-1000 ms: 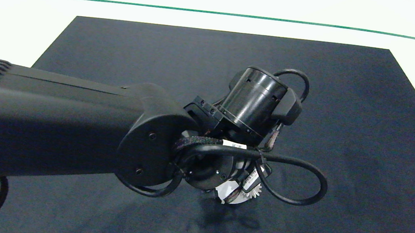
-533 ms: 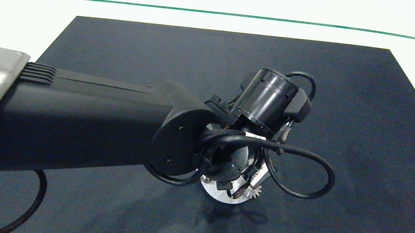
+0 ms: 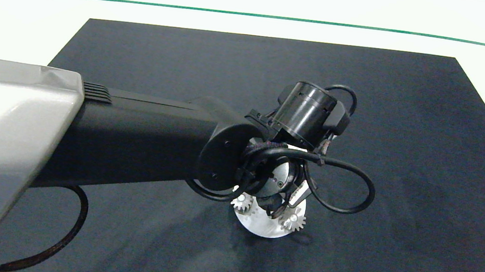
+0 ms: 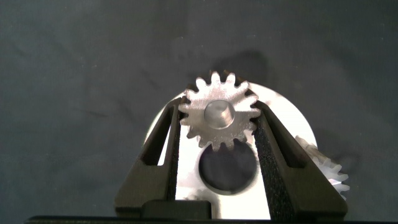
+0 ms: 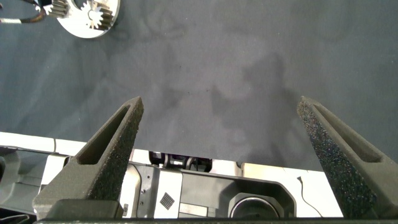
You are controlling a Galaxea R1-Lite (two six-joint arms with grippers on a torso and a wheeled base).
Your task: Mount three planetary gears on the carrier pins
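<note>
- Flanking a planetary gear [image 4: 219, 118], the left gripper [image 4: 217, 134] has one finger [image 4: 163, 149] at each side of the teeth; pads touching, gear gripped.
- That gear is held above the disc, not yet on a carrier pin [image 4: 219, 113].
- Below it, white disc [image 4: 283, 118] with its large centre hole [image 4: 227, 168] lies flat on the dark mat [image 3: 408, 127].
- Two more gears on the disc: one [image 3: 293, 221] on the right side, one [image 3: 241, 203] on the left, seen from the head view.
- Left arm [image 3: 132, 137] and its cable loop [image 3: 346, 189] cover most of the disc from above; third gear hidden there.
- Right gripper [image 5: 230, 143] hangs well apart from the disc, jaws spread wide with nothing between them, mat edge and robot base [image 5: 186, 186] beneath.
</note>
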